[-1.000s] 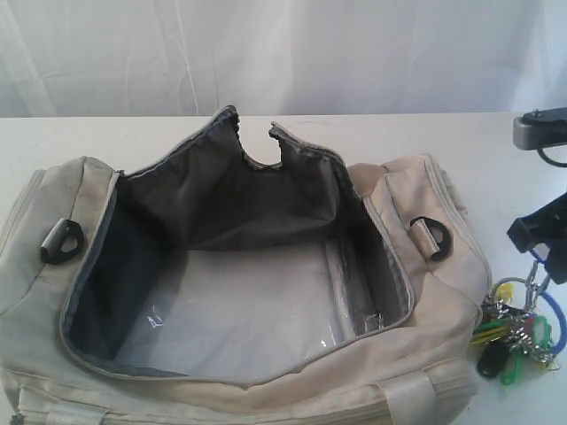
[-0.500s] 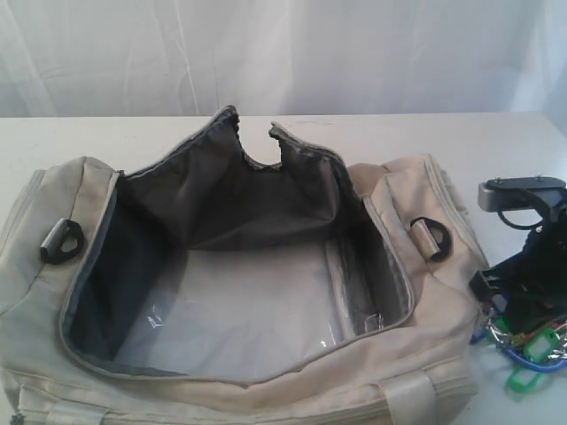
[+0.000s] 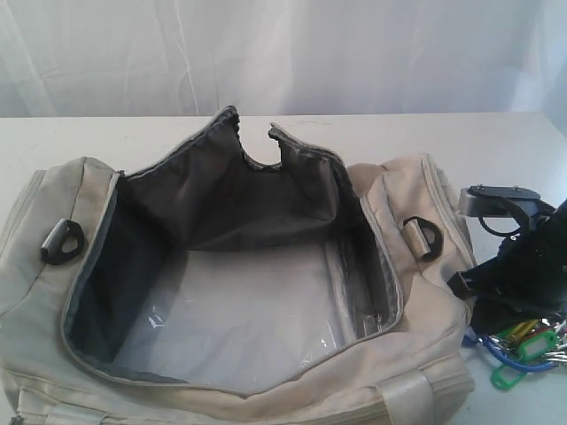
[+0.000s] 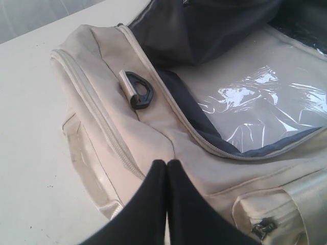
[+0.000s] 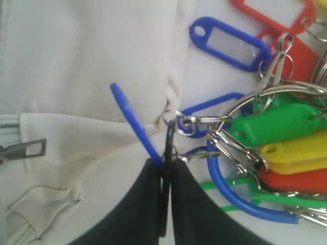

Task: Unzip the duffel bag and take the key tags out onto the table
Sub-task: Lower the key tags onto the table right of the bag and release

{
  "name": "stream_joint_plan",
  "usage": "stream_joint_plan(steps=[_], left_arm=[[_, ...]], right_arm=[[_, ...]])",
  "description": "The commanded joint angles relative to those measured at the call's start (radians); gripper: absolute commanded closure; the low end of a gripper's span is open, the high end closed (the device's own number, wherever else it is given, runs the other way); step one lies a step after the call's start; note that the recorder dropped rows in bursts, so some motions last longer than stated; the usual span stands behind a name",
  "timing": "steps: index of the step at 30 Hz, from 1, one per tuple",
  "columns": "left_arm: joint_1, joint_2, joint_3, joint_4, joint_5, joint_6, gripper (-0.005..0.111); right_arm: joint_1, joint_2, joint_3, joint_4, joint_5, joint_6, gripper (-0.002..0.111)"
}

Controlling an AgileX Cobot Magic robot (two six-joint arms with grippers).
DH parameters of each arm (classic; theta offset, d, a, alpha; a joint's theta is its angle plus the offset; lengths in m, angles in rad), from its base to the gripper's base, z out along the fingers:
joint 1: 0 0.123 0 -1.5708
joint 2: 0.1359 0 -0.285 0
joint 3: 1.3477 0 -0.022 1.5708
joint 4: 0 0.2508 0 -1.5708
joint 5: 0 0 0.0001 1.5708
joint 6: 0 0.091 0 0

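Behind the white table (image 3: pixel 133 133) we see a pale curtain (image 3: pixel 266 53). Our right gripper (image 5: pixel 164 162) pinches the key tags (image 5: pixel 276 127); our left gripper (image 4: pixel 166 164) is closed, empty.

Pale creased curtain (image 3: pixel 283 53) along the back

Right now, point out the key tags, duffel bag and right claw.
key tags (image 5: pixel 276 130), right wrist view, green tag.
duffel bag (image 3: pixel 89 190), exterior view, left end.
right claw (image 5: pixel 166 164), right wrist view, between fingertips.
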Motion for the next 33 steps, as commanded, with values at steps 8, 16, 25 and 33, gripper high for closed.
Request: stream_joint_plan(steps=[8, 16, 25, 33], left_arm=[[-0.006, -0.006, 0.007, -0.006, 0.000, -0.004, 0.107], [-0.006, -0.006, 0.007, -0.003, 0.001, -0.004, 0.107], [-0.006, -0.006, 0.007, -0.003, 0.001, -0.004, 0.107], [-0.006, -0.006, 0.007, -0.003, 0.001, -0.004, 0.107]], right_arm=[[-0.002, 0.004, 0.004, 0.073, 0.003, -0.017, 0.085], [-0.002, -0.098, -0.021, 0.021, 0.011, -0.017, 0.059], [-0.002, -0.213, -0.019, -0.400, -0.087, 0.404, 0.062], [-0.002, -0.162, 0.015, -0.550, -0.142, 0.538, 0.101]])
